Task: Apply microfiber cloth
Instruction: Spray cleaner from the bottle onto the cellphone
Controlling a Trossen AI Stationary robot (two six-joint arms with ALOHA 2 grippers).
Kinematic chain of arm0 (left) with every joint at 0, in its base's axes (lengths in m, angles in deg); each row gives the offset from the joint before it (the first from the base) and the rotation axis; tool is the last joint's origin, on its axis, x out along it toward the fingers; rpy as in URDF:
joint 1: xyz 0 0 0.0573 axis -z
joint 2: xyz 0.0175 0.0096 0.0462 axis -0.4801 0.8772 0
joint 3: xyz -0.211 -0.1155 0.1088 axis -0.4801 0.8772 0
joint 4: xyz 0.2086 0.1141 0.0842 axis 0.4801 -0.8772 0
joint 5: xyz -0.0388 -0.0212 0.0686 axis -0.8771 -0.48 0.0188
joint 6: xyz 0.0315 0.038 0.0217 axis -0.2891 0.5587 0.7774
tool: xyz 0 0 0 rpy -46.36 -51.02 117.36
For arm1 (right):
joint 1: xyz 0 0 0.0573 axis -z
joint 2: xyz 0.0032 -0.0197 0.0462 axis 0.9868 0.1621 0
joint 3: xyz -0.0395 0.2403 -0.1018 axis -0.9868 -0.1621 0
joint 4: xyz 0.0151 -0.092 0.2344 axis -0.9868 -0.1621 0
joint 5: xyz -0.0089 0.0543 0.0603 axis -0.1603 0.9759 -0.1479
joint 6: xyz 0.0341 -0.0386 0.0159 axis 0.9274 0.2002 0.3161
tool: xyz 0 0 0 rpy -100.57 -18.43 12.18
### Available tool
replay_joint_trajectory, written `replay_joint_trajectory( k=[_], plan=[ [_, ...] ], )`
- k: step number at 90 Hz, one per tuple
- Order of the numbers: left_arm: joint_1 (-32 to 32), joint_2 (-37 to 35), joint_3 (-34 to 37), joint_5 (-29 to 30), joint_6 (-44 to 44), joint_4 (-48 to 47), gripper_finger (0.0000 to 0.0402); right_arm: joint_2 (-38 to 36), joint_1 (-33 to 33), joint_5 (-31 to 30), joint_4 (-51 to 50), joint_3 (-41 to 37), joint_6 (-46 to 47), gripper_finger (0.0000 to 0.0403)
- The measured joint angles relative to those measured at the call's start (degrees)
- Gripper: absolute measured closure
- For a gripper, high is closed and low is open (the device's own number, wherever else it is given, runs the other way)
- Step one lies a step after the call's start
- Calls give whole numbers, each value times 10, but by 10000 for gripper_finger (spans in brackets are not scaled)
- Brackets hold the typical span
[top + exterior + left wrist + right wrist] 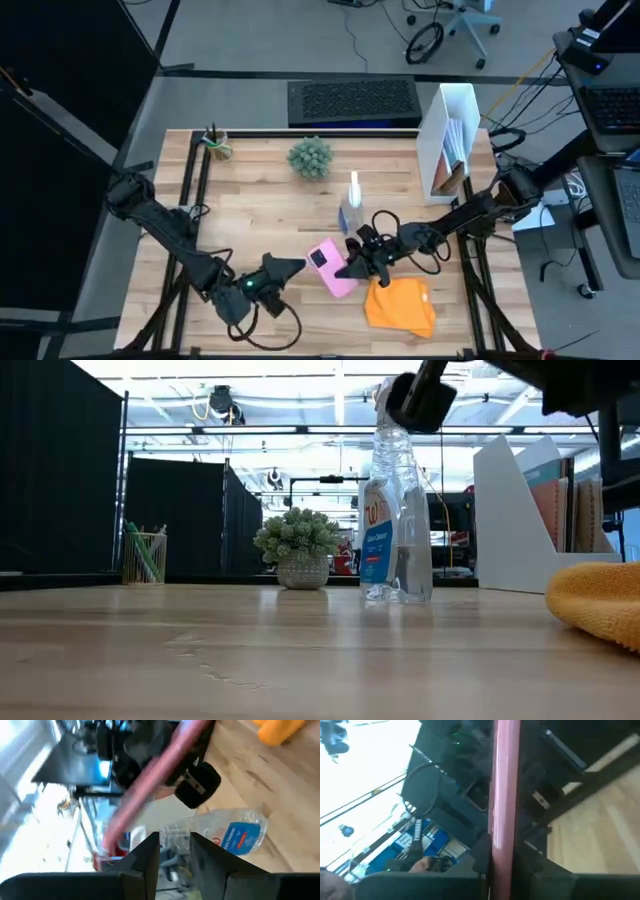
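The orange microfiber cloth lies bunched on the table near the front right; its edge also shows in the low view. Just left of it my right gripper is shut on a pink-cased phone that is held above the table. My left gripper stands left of the phone, pointing at it. In the left wrist view its fingers are open, with nothing between them. The phone shows there edge-on, farther off. My right gripper pinches the phone between its two fingers, which come level from the table's right. In the right wrist view the phone's thin pink edge runs straight out from between the fingers. The phone is lifted clear of the table.
A clear spray bottle with a blue label stands upright just beyond the phone. A small potted plant, a pencil cup and a white file holder stand along the far edge. A keyboard lies beyond the table.
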Motion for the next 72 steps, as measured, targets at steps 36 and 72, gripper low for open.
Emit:
replay_joint_trajectory(
  k=[36,72],
  plan=[
    [-52,-1,0,-128,-611,30,309,-55,0,-88,-15,0,-364,384],
    [-105,-2,0,-217,-669,113,309,-55,3,-97,-12,0,-489,384]
  ],
)
